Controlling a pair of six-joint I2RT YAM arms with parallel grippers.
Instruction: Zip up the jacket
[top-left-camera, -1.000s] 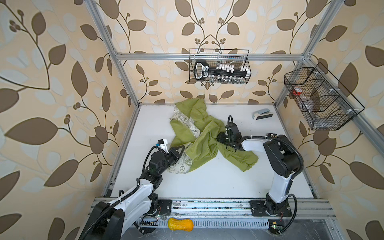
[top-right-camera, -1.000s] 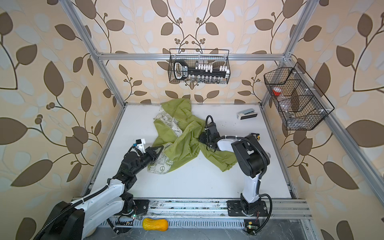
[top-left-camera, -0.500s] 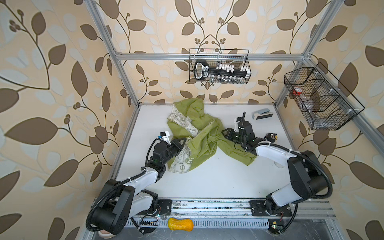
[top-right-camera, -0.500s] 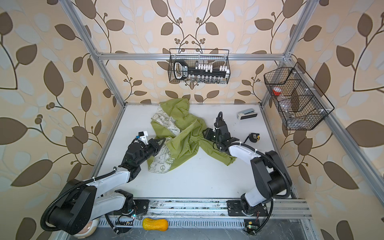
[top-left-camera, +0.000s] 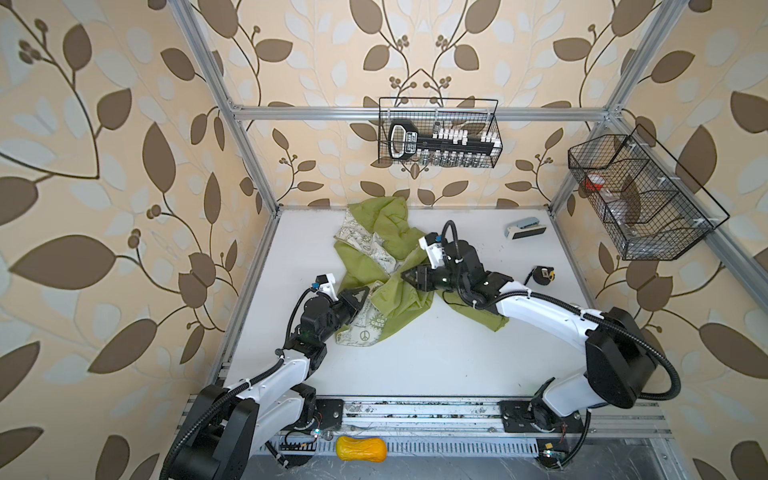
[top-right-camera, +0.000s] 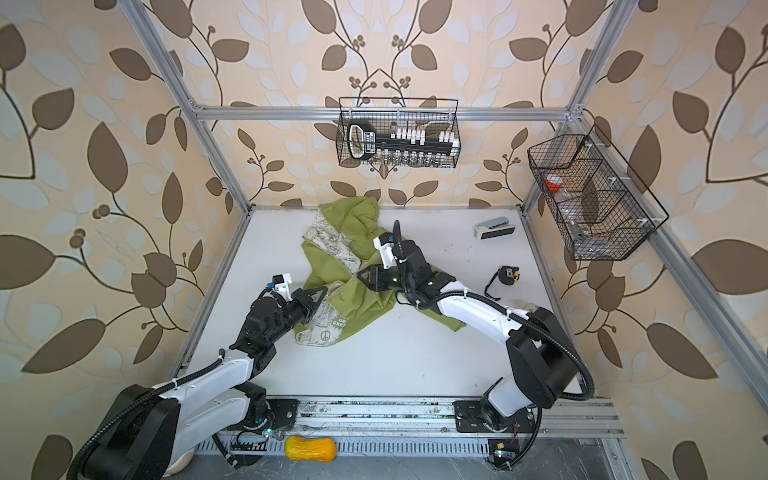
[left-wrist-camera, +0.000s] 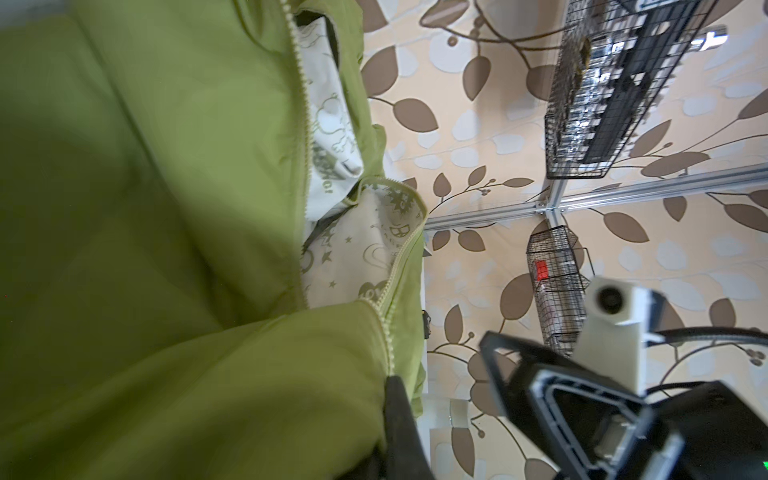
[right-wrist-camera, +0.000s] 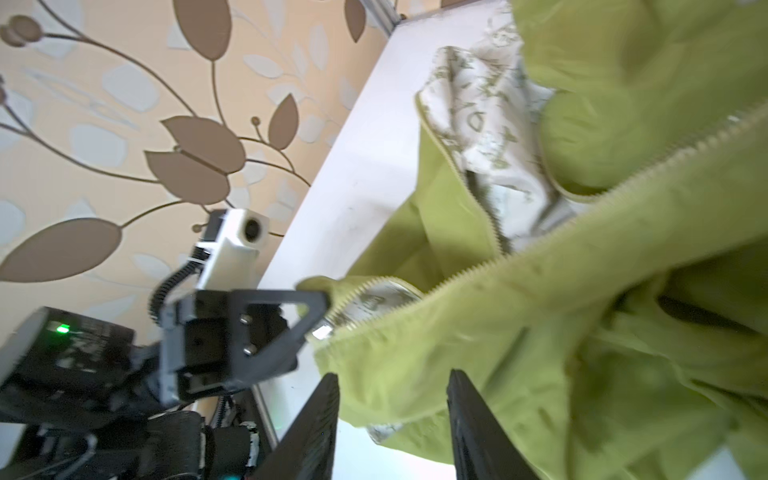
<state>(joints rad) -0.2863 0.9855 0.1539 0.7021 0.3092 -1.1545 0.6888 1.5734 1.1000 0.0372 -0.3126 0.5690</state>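
My left claw (top-left-camera: 362, 296) is clamped shut on a corner of the hem of the olive-green jacket (top-left-camera: 397, 309). The jacket lies crumpled and unzipped on the white bench (top-left-camera: 436, 365), hood against the far edge (printed lining showing). My right claw (top-left-camera: 409, 276) sits at the jacket's middle, fingers (right-wrist-camera: 316, 419) partly apart with fabric between them. Whether it grips, I cannot tell.

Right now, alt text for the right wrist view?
An unzipped green jacket fills most of the frame over a white table, zipper teeth and printed white lining showing. The left gripper pinches its corner; the right gripper stands open around a fold.
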